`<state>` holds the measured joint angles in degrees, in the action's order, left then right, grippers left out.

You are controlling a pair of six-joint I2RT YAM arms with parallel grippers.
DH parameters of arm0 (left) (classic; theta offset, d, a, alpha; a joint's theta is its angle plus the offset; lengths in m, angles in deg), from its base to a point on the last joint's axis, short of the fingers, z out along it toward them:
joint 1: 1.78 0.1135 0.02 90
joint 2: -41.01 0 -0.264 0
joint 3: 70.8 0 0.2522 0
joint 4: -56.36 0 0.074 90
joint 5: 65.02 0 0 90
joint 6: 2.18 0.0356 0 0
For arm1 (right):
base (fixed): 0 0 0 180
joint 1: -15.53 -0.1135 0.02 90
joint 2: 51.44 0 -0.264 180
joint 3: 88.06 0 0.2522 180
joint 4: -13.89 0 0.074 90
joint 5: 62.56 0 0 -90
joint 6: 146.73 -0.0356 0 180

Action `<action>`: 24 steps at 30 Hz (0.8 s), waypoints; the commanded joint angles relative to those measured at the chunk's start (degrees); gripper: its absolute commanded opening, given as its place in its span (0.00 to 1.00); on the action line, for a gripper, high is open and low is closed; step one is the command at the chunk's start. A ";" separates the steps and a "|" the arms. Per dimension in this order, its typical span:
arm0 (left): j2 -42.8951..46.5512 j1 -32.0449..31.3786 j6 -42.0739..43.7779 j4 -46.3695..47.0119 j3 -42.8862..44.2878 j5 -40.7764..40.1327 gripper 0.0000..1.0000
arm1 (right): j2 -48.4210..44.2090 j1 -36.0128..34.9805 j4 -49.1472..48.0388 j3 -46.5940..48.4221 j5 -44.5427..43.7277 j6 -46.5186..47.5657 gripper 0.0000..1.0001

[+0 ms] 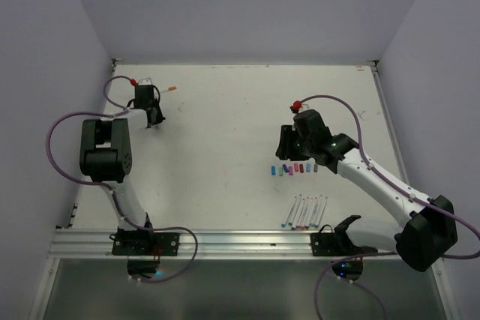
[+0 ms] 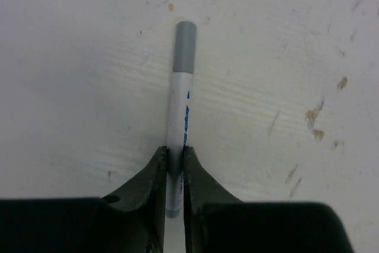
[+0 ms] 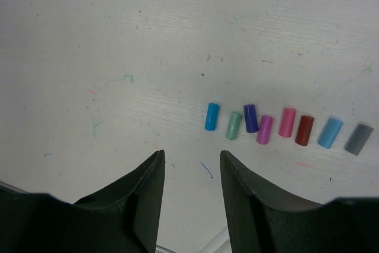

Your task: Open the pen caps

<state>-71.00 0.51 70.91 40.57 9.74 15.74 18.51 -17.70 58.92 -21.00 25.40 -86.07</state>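
Dark fingers of the left gripper (image 2: 176,159) are pinched together on a pen (image 2: 180,117) lying flat on the table (image 1: 225,125). Its barrel is white with blue print, and a grey cap (image 2: 185,45) is seated on the far end. It lies well to the left of the row of loose caps (image 3: 278,125), eight short cylinders: blue, green, purple, magenta, pink, dark red, light blue and grey. The right gripper (image 3: 190,161) hovers just beside that row, jaws apart and holding nothing. Uncapped white pens (image 1: 305,213) lie near the row, on its arm-base side.

Eight loose caps (image 3: 287,122) lay ahead of right gripper (image 3: 191,155); one capped pen (image 2: 180,117) in left gripper (image 2: 176,149); pen row (image 1: 304,212) uncountable.
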 commanded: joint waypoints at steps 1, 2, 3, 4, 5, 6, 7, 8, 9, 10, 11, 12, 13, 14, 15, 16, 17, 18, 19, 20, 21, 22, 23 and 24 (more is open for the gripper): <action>3.45 -1.40 -0.58 -6.15 -7.62 4.12 0.08 | -4.46 0.19 1.69 -0.56 -0.60 -1.94 0.46; 5.64 -1.67 -0.93 -6.15 -8.68 4.83 0.05 | -5.34 0.19 1.69 -0.91 -0.42 -2.73 0.46; 6.88 -3.24 -1.54 -5.80 -11.12 5.54 0.01 | -7.01 0.10 1.95 -1.70 -0.33 -3.09 0.46; 8.37 -3.86 -2.77 -5.28 -12.63 7.63 0.00 | -7.72 0.10 1.96 -2.14 0.45 -3.26 0.46; 11.95 -4.56 -3.74 -4.58 -14.64 8.78 0.00 | -8.16 0.10 2.04 -2.49 0.90 -3.44 0.46; 14.07 -6.57 -4.44 -2.57 -18.23 10.27 0.00 | -8.86 0.19 2.31 -2.93 1.60 -3.44 0.46; 16.10 -7.55 -6.71 -1.77 -20.36 12.46 0.00 | -8.96 0.10 2.22 -3.20 1.87 -3.35 0.46; 20.73 -8.78 -7.87 -0.63 -22.38 13.88 0.00 | -9.04 0.10 1.61 -3.72 5.35 -3.35 0.47; 23.30 -11.31 -10.05 3.82 -27.10 15.89 0.00 | -8.78 0.10 -0.48 -4.86 8.17 -3.44 0.47; 25.85 -12.38 -11.64 6.04 -29.67 20.26 0.00 | -8.35 0.27 -1.72 -5.31 10.11 -3.53 0.47; 31.09 -13.44 -13.40 8.85 -32.22 22.83 0.00 | -7.91 0.19 -2.43 -5.48 12.83 -3.79 0.52; 33.58 -15.53 -17.33 15.05 -35.29 25.55 0.00 | -7.29 0.19 -4.00 -5.83 14.25 -4.23 0.53; 36.04 -16.60 -19.55 17.99 -40.37 29.50 0.00 | -6.16 0.19 -4.72 -6.01 15.57 -4.41 0.54; 40.51 -17.92 -21.66 20.71 -42.85 30.58 0.00 | -5.71 0.19 -7.51 -6.27 17.49 -5.36 0.55; 42.81 -20.80 -23.24 24.48 -44.70 30.94 0.00 | -5.36 0.19 -8.75 -7.06 18.47 -5.98 0.54; 46.75 -22.57 -26.04 25.48 -47.68 30.33 0.00 | -4.66 0.19 -9.81 -7.42 19.00 -6.42 0.53; 48.53 -24.59 -27.29 26.10 -48.76 29.63 0.00 | -4.22 0.19 -11.30 -7.85 19.35 -7.47 0.53; 50.20 -28.26 -29.74 27.41 -49.81 29.19 0.00 | -3.95 0.10 -14.36 -8.82 20.75 -7.92 0.52; 51.61 -29.78 -30.89 28.21 -51.04 28.84 0.00 | -3.51 0.10 -15.87 -9.35 21.63 -8.53 0.52; 54.58 -31.27 -32.04 28.65 -52.70 28.23 0.00 | -2.90 0.01 -17.45 -9.79 22.77 -9.15 0.51; 55.92 -33.99 -34.05 28.91 -53.50 27.44 0.00 | -2.63 0.01 -20.86 -10.75 24.53 -9.59 0.51; 58.11 -35.23 -34.85 29.00 -54.03 26.04 0.00 | -2.45 -0.25 -22.90 -11.37 25.41 -10.11 0.50; 58.91 -36.64 -35.38 29.00 -54.30 25.41 0.00 | -2.19 -0.60 -24.92 -11.98 25.94 -11.34 0.50; 59.62 -38.91 -36.08 29.09 -54.83 24.80 0.00 | -1.75 -1.04 -28.68 -12.86 26.12 -12.05 0.50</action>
<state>-13.74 -34.81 40.82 64.03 -43.81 42.04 16.13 -17.85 42.51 -32.39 46.18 -94.73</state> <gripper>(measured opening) 0.141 0.505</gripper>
